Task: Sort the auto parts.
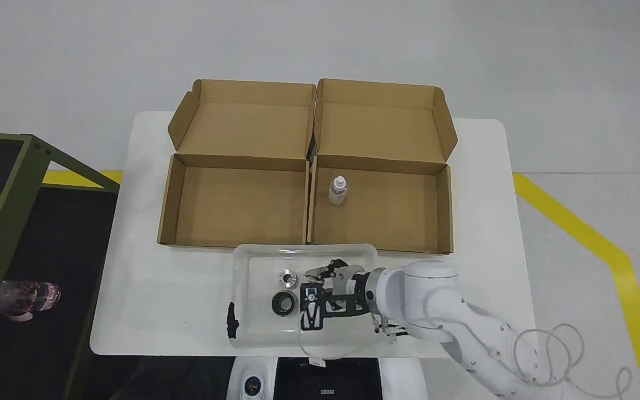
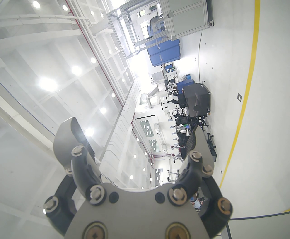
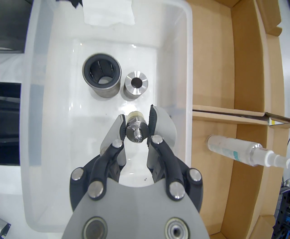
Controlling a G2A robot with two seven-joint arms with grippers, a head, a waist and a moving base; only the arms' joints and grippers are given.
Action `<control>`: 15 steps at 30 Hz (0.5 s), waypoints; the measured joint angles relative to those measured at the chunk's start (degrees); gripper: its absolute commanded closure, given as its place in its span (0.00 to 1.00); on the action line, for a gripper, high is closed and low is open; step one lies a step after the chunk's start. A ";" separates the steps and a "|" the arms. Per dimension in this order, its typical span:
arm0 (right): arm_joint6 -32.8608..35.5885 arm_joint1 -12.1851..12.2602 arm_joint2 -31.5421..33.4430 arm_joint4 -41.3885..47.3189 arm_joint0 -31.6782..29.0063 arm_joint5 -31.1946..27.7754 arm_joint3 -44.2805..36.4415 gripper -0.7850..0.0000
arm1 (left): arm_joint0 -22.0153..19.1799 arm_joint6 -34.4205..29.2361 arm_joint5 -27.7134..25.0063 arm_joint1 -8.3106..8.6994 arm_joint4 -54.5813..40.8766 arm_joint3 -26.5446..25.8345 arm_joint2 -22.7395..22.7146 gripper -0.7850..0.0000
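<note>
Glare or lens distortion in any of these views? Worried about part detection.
Left wrist view: ceiling lights blow out behind the open left gripper. Right wrist view: bright reflections on the clear bin floor, steel bushing and metal part in the right gripper; cardboard box edges bow. Top view: even light, no glare.

I'm working in what looks like an industrial hall: a high white ceiling (image 2: 56, 56) with rows of round lamps (image 2: 47, 83), a yellow line (image 1: 580, 228) painted on the pale floor (image 1: 560, 80), blue machine cabinets (image 2: 163, 51), a metal-framed enclosure (image 2: 185, 18) and crowded workstations (image 2: 181, 108).
</note>
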 measured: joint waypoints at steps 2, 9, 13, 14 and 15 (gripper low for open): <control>-3.22 0.05 0.57 -0.09 -0.38 0.38 0.07 1.00 | 0.00 0.00 0.00 0.00 0.00 0.00 0.00 0.00; -13.48 0.36 3.62 -0.94 -2.02 2.89 0.02 1.00 | 0.00 0.00 0.00 0.00 0.00 0.00 0.00 0.00; -19.75 0.61 6.06 -0.01 -3.01 3.45 -0.18 1.00 | 0.00 0.00 0.00 0.00 0.00 0.00 0.00 0.00; -21.33 0.70 6.87 0.43 -3.24 3.50 -0.19 1.00 | 0.00 0.00 0.00 0.00 0.00 0.00 0.00 0.00; -22.46 0.76 7.48 0.65 -3.43 3.58 -0.27 1.00 | 0.00 0.00 0.00 0.00 0.00 0.00 0.00 0.00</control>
